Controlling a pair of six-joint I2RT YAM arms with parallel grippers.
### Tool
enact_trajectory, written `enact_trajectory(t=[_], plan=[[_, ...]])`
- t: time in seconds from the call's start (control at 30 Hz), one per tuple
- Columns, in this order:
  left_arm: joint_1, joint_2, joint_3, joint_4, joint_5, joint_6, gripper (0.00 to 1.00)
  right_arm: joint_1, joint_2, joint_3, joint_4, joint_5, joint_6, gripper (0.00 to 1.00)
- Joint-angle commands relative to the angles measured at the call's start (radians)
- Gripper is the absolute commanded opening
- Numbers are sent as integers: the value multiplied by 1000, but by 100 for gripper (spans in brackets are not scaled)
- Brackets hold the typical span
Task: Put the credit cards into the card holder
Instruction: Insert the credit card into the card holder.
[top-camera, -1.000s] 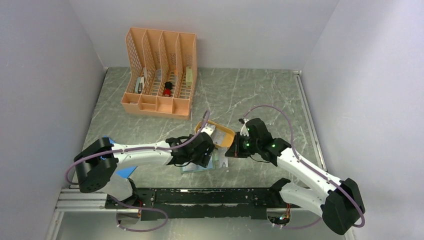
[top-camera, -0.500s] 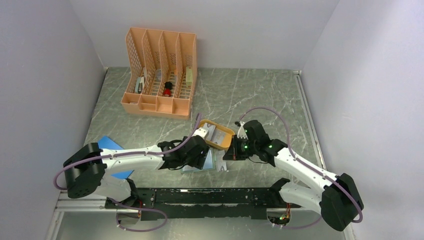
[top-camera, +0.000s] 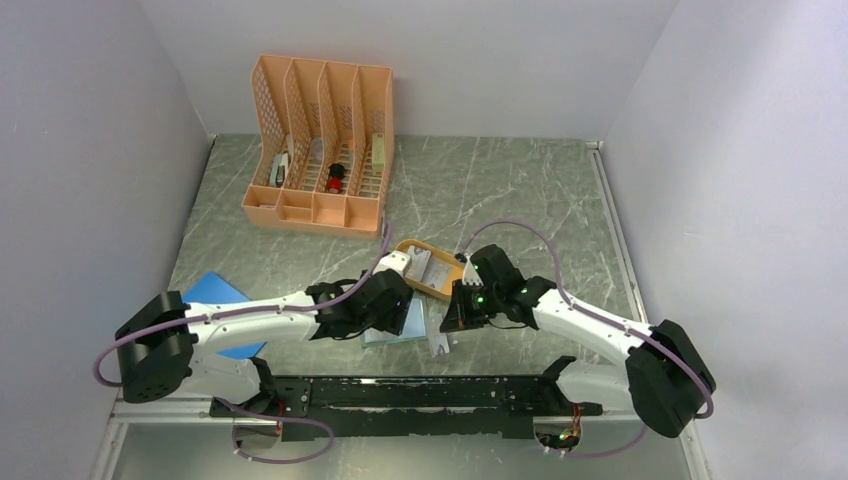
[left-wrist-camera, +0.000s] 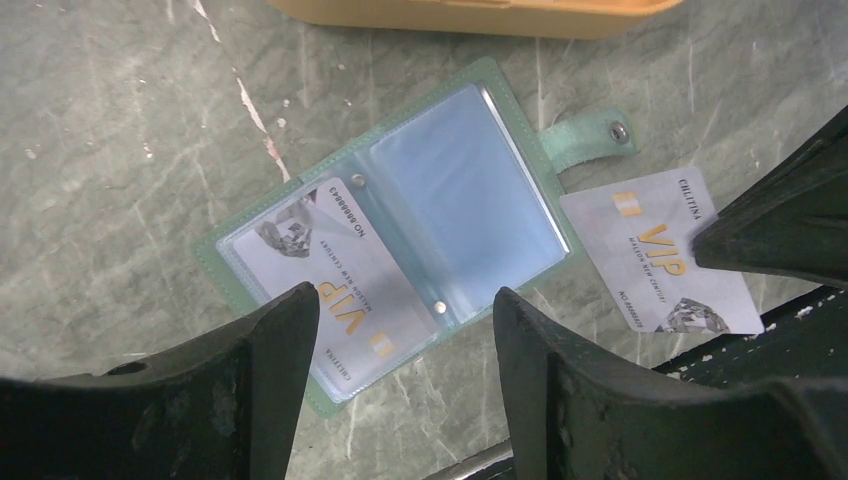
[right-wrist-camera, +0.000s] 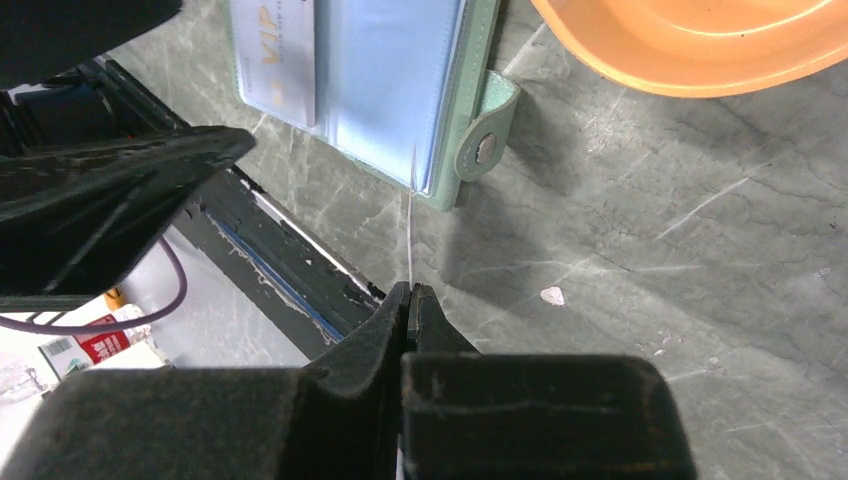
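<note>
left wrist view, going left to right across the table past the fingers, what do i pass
tucked card in the card holder → empty clear pocket → snap strap → loose vip card

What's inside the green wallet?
The card holder holds one VIP card in one clear pocket; the other pocket looks empty. A finger of the left gripper covers part of that card; pockets underneath cannot be seen.

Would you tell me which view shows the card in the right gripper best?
Left wrist: the card faces the camera, its VIP print readable. Right wrist sees only its thin edge; top external, a small pale scrap.
</note>
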Motion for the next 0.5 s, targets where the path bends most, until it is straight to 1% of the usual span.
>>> enact_trajectory(t=[0.0, 0.23, 0.47], plan=[[-6, -49, -24, -41, -67, -37, 68, 8, 27, 8, 11, -1, 13, 0], [-6, -54, -49, -43, -71, -62, 67, 8, 80, -9, 61, -29, 51, 0], [-7, -43, -50, -32, -60, -61, 68, 7, 107, 9, 86, -57, 51, 0]])
